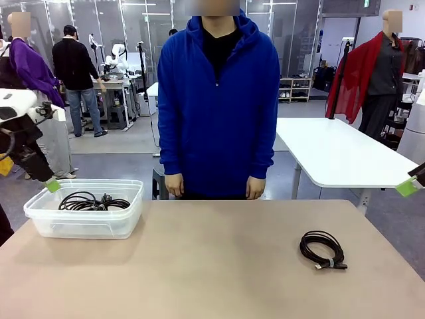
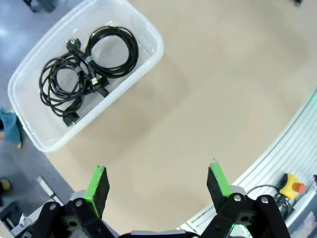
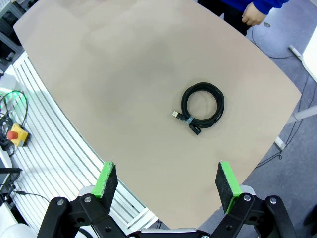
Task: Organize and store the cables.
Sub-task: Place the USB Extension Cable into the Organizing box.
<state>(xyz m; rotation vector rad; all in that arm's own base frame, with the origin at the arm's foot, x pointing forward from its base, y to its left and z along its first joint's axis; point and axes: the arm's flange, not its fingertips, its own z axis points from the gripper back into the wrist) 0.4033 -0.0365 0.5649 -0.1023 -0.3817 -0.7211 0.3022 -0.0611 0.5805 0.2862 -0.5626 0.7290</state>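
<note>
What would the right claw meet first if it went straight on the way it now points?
Probably bare tabletop. The open right claw looks down at it, with the coiled black cable lying slightly off its centre line; depth is unclear.

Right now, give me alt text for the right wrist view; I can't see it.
One coiled black cable lies loose on the tan table, apart from the open right gripper above the near edge. A person's hand in a blue sleeve shows at the far side.
</note>
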